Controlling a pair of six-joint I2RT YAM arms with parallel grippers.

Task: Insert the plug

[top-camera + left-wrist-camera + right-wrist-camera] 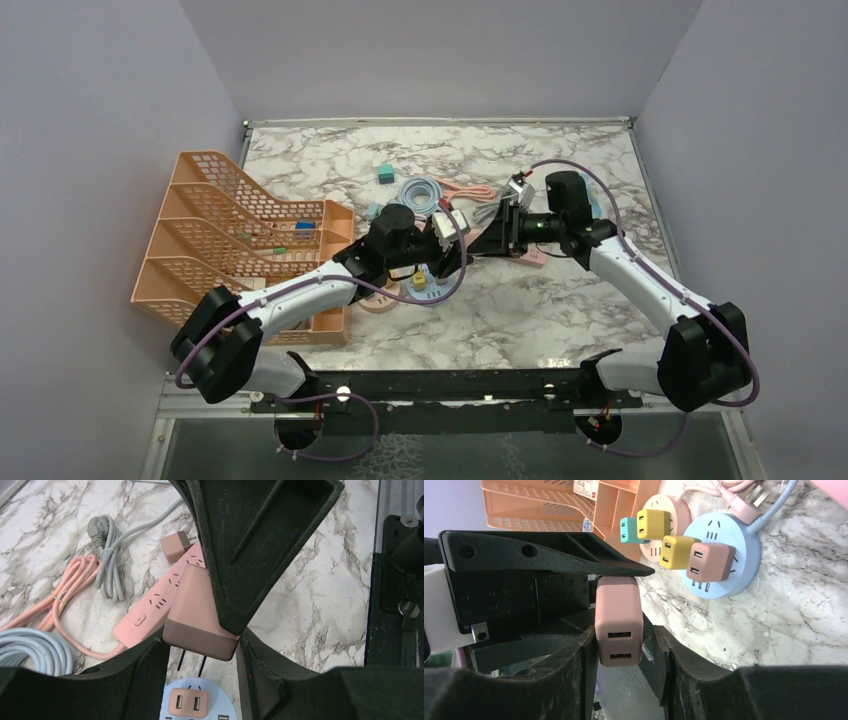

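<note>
A pink USB charger plug (200, 615) with a brown base and two bare prongs hangs above the marble table, between both grippers. My left gripper (202, 642) has a finger against each side of it. My right gripper (624, 630) is closing around it, not yet clamping it; one of its fingers (250, 545) crosses the plug from above. The prongs point down at a round light-blue power strip (187, 690), which carries a pink charger. In the top view the grippers meet mid-table, left (452, 245) and right (495, 232).
The blue strip (729, 580) holds a yellow and a brown-pink charger; a round pink strip (674, 505) beside it holds a teal and a yellow one. A long pink power strip (150, 610), a small loose plug (172, 546) and coiled cables (107, 555) lie behind. An orange file rack (230, 240) stands left.
</note>
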